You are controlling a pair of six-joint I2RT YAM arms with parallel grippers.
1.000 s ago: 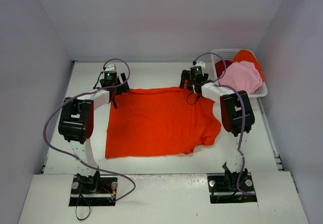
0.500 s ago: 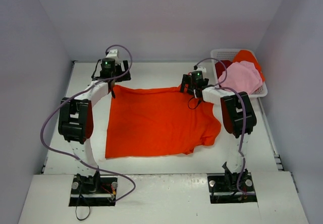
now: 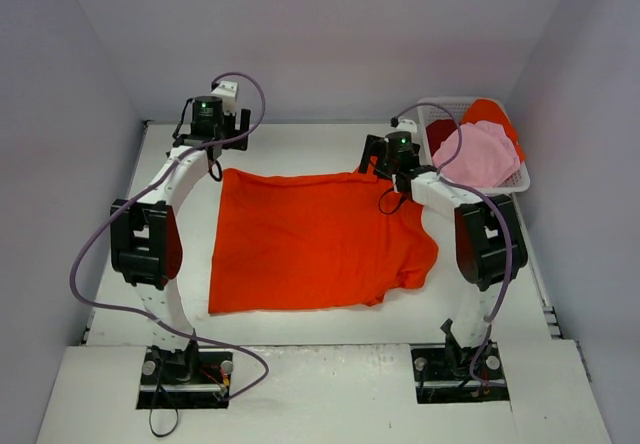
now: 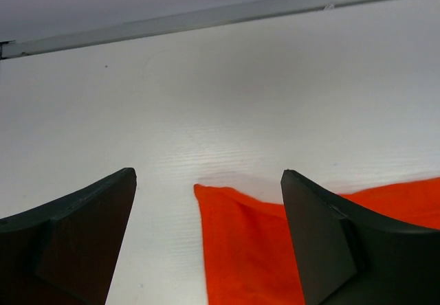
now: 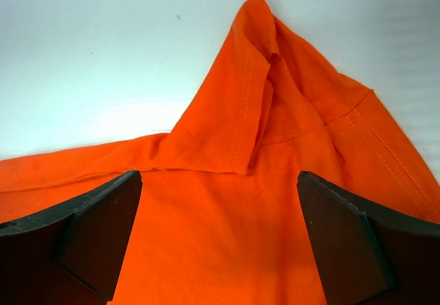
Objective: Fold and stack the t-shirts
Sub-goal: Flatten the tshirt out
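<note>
Both grippers are wide open with nothing in them. The left gripper [image 4: 207,173] hangs over the far-left corner of the big orange-red t-shirt [image 3: 310,244]. The right gripper [image 5: 218,174] sits over a rucked-up peak of cloth [image 5: 261,78] at the far-right corner. The shirt's spread mostly flat on the white table [image 3: 300,144] between the arms.

My worry is that bunched peak. A pinch there could catch only one layer, and the fold would drag crooked. On the left, the jaws are still high above the corner; if they catch only its tip, it could slip out.

The white lattice basket [image 3: 520,182] at far right holds a pink t-shirt [image 3: 475,154], a dark red one [image 3: 442,132] and another orange one [image 3: 490,112].
</note>
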